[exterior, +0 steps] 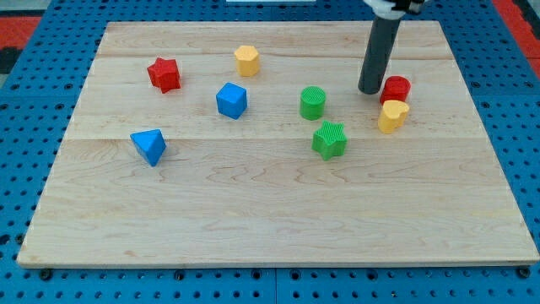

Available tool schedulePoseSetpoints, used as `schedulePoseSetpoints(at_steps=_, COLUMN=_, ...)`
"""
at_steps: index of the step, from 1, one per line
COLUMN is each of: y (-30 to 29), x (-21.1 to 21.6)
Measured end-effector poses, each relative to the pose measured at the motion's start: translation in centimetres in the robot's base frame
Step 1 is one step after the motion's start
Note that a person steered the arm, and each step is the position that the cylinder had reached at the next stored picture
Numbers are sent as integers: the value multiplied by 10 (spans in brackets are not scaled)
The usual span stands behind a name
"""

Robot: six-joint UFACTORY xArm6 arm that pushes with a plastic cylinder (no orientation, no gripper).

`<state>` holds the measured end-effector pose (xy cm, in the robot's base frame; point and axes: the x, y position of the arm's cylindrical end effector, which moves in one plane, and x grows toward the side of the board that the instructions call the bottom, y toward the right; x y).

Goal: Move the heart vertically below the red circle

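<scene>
The yellow heart (392,116) lies at the view's right on the wooden board (270,219). The red circle (396,89) sits directly above it, and the two touch or nearly touch. My tip (369,89) rests on the board just left of the red circle, close to its left side and up-left of the heart. The dark rod rises from there to the view's top edge.
A green circle (313,102) and a green star (330,139) lie left of the heart. A blue cube (231,100), a yellow hexagon (246,60), a red star (164,74) and a blue triangle (149,145) lie further left.
</scene>
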<state>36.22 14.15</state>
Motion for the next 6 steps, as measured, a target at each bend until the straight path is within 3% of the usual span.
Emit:
schedulePoseSetpoints(at_steps=2, y=14, x=103)
schedulePoseSetpoints(at_steps=4, y=-16, x=33)
schedulePoseSetpoints(at_steps=5, y=24, x=39)
schedulePoseSetpoints(at_steps=6, y=45, x=85)
